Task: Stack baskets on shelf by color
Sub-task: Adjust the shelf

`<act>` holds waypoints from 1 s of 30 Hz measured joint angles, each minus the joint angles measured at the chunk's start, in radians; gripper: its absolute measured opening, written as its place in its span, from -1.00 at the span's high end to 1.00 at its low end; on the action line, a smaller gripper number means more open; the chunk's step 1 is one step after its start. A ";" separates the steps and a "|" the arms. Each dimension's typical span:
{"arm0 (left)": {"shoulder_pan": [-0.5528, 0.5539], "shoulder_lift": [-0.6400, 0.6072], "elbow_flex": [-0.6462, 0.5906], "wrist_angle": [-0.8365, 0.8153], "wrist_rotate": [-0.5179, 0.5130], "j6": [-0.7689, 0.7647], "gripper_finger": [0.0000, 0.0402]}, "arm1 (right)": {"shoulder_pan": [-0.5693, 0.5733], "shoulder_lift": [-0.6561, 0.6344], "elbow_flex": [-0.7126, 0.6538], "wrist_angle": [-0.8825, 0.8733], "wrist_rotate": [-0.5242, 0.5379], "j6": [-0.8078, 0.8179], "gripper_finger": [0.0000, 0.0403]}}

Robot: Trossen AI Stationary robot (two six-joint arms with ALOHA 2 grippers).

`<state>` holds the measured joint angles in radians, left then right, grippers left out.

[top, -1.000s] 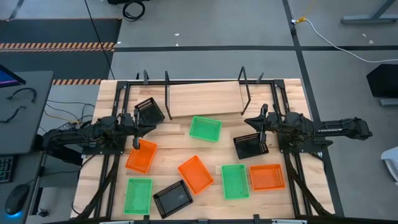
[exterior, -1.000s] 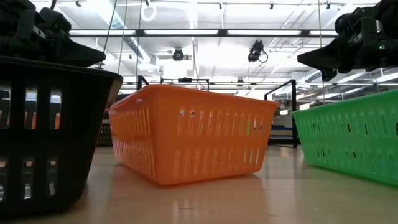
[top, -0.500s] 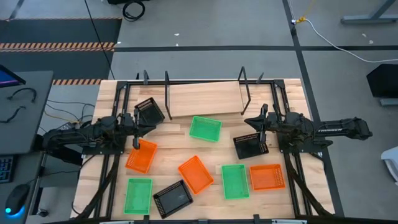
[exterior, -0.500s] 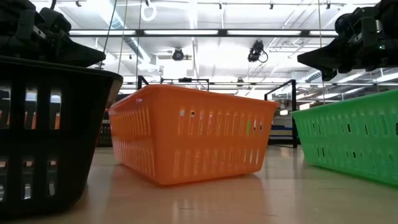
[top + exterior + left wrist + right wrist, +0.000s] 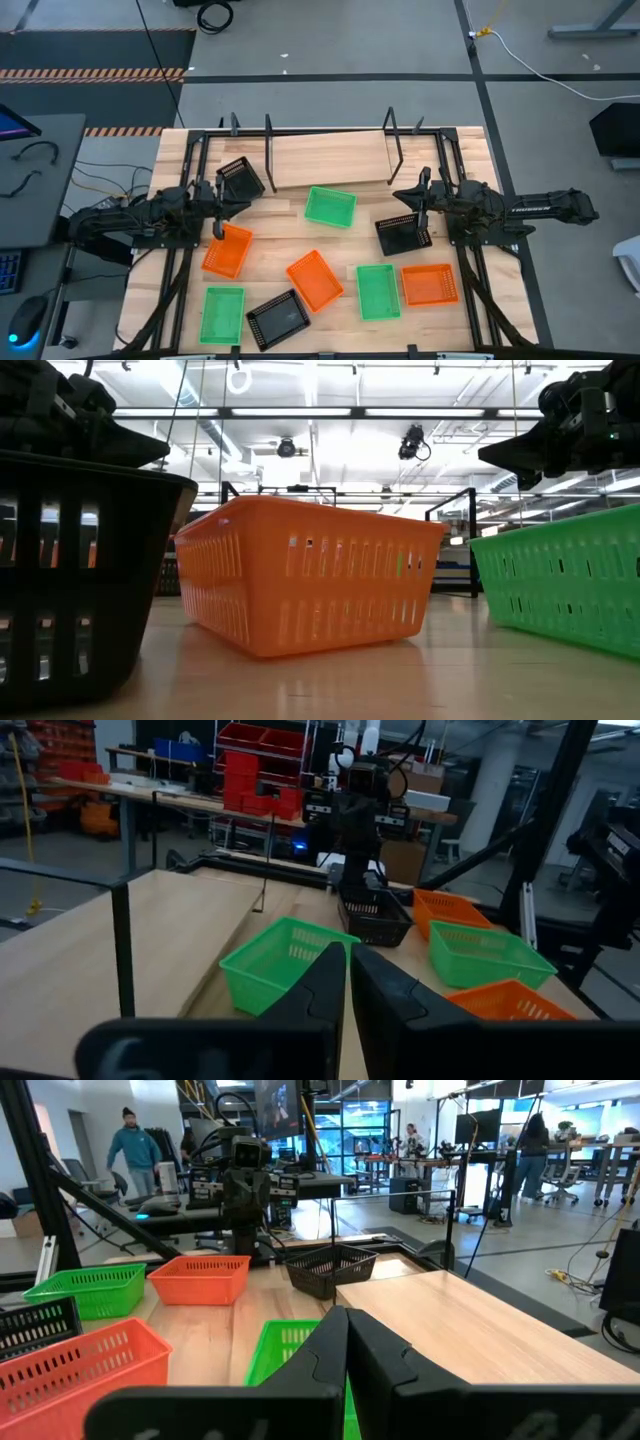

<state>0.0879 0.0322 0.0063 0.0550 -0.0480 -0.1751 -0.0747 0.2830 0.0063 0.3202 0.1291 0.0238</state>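
Several mesh baskets lie scattered on the tabletop in front of the shelf (image 5: 330, 158), a light board in a black wire frame at the far edge. Orange baskets (image 5: 227, 250), (image 5: 315, 280), (image 5: 430, 284), green baskets (image 5: 330, 206), (image 5: 378, 291), (image 5: 222, 315) and black baskets (image 5: 240, 180), (image 5: 403, 235), (image 5: 278, 320) all rest on their bottoms. My left gripper (image 5: 222, 203) is shut and level at the left, beside the far-left black basket. My right gripper (image 5: 415, 200) is shut and level at the right, above the black basket there. Nothing is between the shut fingers in the left wrist view (image 5: 348, 985) or the right wrist view (image 5: 348, 1350).
Upright black rods (image 5: 268, 150), (image 5: 392, 145) stand at the shelf's ends. The arms' black frame rails (image 5: 180, 270), (image 5: 480, 280) run along both table sides. Bare wood shows between the green basket and the near baskets. People stand in the room far behind (image 5: 128, 1142).
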 joint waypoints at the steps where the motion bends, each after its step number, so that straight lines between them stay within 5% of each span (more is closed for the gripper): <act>1: 0.000 0.000 0.000 0.000 0.000 -0.001 0.87 | 0.000 0.000 0.000 0.000 0.000 0.000 0.94; 9: 0.000 0.000 0.000 0.008 -0.001 0.008 0.82 | 0.000 0.000 0.000 0.008 0.000 0.081 0.94; 18: -0.022 0.035 0.000 0.106 0.052 -0.010 0.67 | -0.001 0.000 0.000 0.053 0.043 -0.016 0.94; 30: -0.047 0.364 0.072 0.194 -0.150 0.031 -0.08 | 0.004 0.000 0.000 0.061 0.034 0.060 0.86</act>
<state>0.0414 0.3964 0.0786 0.2485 -0.1983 -0.1443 -0.0711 0.2829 0.0066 0.3815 0.1631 0.0834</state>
